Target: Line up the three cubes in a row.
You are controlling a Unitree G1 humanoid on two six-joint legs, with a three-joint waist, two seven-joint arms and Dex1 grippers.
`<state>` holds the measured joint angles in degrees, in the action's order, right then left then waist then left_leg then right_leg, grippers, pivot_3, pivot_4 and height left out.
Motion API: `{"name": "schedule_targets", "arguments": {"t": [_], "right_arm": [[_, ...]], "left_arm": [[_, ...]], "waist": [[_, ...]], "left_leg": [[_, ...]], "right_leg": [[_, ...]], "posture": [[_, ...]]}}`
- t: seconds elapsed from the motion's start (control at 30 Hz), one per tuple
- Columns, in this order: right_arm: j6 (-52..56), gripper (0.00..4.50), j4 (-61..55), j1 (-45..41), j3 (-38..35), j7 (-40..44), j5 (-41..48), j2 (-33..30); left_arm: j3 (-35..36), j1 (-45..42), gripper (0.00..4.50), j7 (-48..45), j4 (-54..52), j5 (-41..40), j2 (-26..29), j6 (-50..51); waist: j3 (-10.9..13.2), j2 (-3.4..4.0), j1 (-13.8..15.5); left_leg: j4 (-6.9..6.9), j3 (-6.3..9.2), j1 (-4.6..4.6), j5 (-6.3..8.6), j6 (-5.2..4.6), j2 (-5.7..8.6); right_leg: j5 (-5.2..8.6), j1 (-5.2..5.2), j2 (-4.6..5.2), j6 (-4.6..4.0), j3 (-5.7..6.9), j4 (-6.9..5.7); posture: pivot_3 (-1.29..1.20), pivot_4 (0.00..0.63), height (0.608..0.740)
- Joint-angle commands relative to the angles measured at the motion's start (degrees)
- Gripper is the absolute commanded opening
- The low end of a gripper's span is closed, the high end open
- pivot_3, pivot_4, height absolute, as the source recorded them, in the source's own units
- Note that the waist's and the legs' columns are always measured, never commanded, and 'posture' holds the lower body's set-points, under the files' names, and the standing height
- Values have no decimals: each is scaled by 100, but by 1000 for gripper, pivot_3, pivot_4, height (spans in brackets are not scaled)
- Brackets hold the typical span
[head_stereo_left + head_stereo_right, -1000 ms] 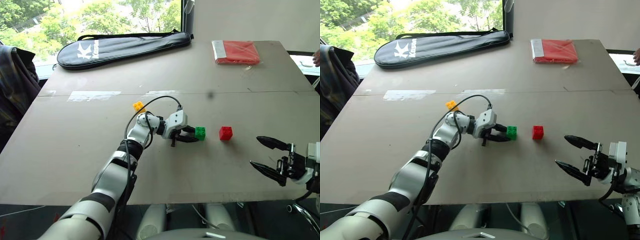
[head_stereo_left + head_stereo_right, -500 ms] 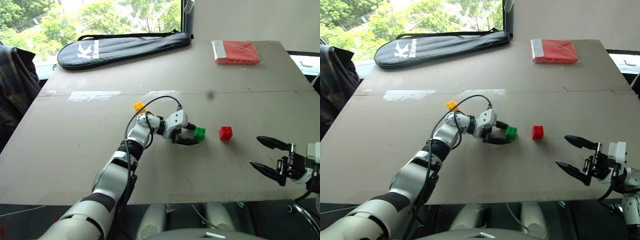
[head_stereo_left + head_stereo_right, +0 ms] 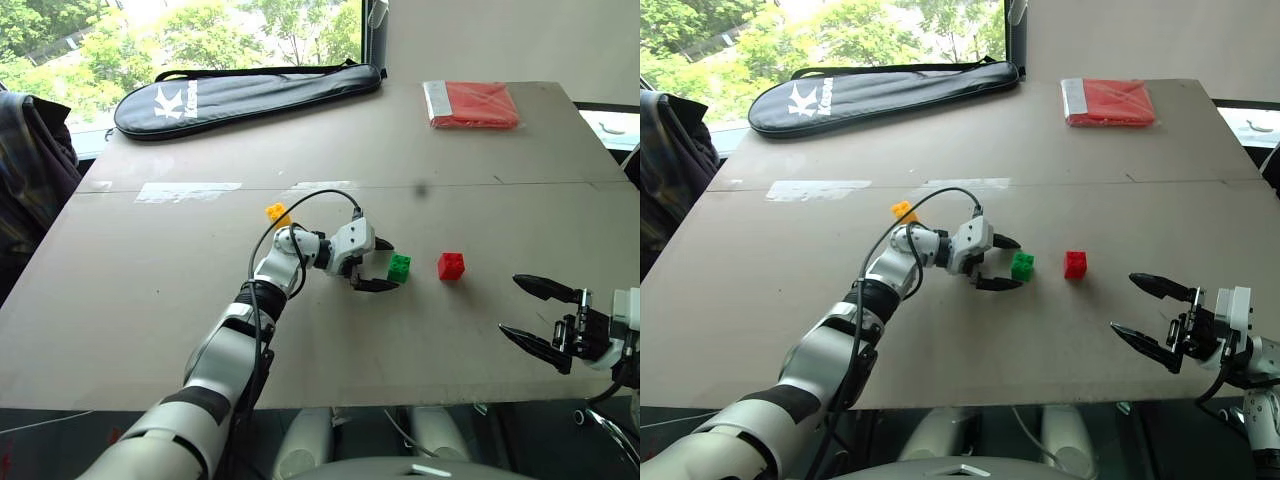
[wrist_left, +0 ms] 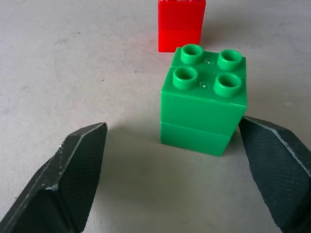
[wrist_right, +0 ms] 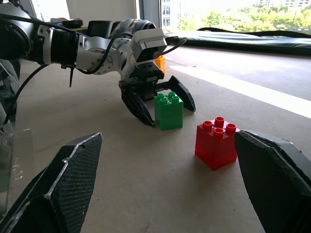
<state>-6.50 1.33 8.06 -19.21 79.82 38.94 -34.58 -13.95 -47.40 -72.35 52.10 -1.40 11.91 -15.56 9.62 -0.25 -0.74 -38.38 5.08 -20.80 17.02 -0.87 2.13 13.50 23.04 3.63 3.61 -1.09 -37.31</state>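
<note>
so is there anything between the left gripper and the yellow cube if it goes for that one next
Nothing visible on the table blocks it. The yellow cube sits apart on bare table, beyond the left arm's wrist. The open left gripper flanks the green cube, so it must back off that first.

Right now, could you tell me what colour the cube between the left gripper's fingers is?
Green cube, clearest in the left wrist view.

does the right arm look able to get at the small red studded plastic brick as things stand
Probably yes: the right gripper stands open, and bare table lies between it and the small red studded plastic brick. The green brick sits beyond, not between.
</note>
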Motion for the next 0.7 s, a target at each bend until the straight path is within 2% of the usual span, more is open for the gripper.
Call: {"name": "schedule_targets", "arguments": {"t": [0.03, 0.7], "right_arm": [[-55, 4500, -48, -21, -105, 41, 46, -23], [-72, 4500, -38, 9, -82, 128, -31, -88]], "left_arm": [[-49, 157, 4413, 114, -221, 40, -147, -41], [-25, 167, 4413, 908, -156, 255, -360, 59]], "waist": [[0, 0, 9], [-1, 1, 21]], "left_leg": [[0, 0, 0, 0, 0, 0], [-11, 2, 5, -1, 0, 9]], "right_leg": [[0, 0, 1, 0, 0, 0], [0, -1, 5, 1, -2, -21]], "posture": [[0, 150, 740], [0, 150, 740]]}}
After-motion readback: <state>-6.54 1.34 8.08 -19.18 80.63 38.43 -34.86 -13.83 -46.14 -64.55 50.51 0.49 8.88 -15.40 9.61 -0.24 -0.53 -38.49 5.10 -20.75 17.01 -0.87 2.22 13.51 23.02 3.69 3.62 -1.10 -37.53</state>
